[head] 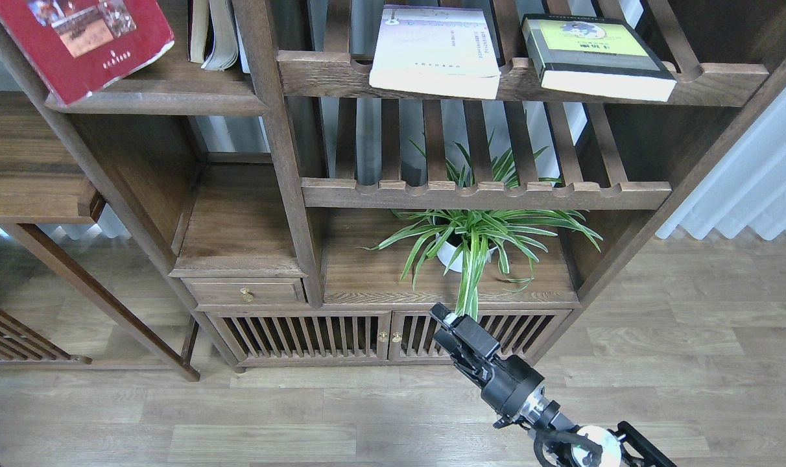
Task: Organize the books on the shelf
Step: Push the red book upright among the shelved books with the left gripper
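Note:
The dark red paperback (pixel 75 45) is at the top left, tilted, its top cut off by the frame edge. Its lower corner overlaps the rounded front edge of the solid dark brown shelf (pixel 172 102); I cannot tell whether it rests on it. My left gripper is out of view. The white paperback (pixel 435 55) and the black-and-lime-green book (pixel 594 55) lie flat, side by side, on the top slatted rack. My right gripper (pixel 441 318) hangs low in front of the cabinet doors, empty; its fingers cannot be told apart.
Worn cream-paged books (pixel 214 32) stand at the right end of the solid shelf. A potted spider plant (pixel 471 240) sits on the lower board under a second slatted rack (pixel 484 193). A small drawer (pixel 247 292) and a side table (pixel 23 168) are at the left.

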Available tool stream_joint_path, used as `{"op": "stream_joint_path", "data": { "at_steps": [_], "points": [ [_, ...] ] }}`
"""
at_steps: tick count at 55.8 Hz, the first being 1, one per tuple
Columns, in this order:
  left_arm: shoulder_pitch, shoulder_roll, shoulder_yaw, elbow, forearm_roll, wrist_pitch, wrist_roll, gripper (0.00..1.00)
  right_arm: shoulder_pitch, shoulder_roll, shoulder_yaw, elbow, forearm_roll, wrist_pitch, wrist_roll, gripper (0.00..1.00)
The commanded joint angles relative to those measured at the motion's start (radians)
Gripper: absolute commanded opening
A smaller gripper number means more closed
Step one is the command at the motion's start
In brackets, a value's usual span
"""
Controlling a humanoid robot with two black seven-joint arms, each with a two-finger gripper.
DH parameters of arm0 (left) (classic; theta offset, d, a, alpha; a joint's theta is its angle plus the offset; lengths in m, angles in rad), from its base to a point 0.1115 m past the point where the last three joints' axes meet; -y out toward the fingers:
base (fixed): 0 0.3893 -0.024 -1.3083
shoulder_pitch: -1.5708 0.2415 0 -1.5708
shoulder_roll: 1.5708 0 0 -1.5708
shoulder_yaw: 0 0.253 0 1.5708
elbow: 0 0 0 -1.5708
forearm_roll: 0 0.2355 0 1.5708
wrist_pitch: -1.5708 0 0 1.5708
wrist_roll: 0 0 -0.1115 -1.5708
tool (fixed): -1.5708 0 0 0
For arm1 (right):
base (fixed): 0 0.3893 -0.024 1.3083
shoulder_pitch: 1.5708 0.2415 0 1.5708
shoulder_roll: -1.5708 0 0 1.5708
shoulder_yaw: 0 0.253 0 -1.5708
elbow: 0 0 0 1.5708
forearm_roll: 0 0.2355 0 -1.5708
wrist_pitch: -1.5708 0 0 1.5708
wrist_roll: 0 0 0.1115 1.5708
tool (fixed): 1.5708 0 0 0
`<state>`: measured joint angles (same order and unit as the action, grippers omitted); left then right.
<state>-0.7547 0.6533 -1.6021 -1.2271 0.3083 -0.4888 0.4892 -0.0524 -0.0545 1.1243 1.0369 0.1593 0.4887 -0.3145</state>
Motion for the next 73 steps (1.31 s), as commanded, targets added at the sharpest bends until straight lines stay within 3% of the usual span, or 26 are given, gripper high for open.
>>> {"op": "stream_joint_path", "data": {
  "at_steps": [1, 9, 19, 52, 73],
  "points": [
    [-0.092, -0.001, 0.022, 0.044, 0.087, 0.000, 0.000, 0.08, -0.001, 0.001, -0.003, 0.000, 0.000, 0.000, 0.000, 1.00],
    [-0.202, -0.032, 0.042, 0.129, 0.186, 0.000, 0.000, 0.08, -0.006, 0.001, -0.006, 0.000, 0.000, 0.000, 0.000, 1.00],
    [-0.284, -0.161, 0.056, 0.213, 0.267, 0.000, 0.000, 0.07, -0.006, 0.007, -0.011, 0.000, 0.000, 0.000, 0.000, 1.00],
    [-0.365, -0.242, 0.068, 0.282, 0.462, 0.000, 0.000, 0.07, -0.009, 0.008, -0.009, 0.002, 0.002, 0.000, 0.000, 1.00],
    [-0.399, -0.288, 0.154, 0.324, 0.511, 0.000, -0.080, 0.08, -0.015, 0.008, -0.009, 0.003, 0.002, 0.000, 0.000, 1.00]
  ]
}}
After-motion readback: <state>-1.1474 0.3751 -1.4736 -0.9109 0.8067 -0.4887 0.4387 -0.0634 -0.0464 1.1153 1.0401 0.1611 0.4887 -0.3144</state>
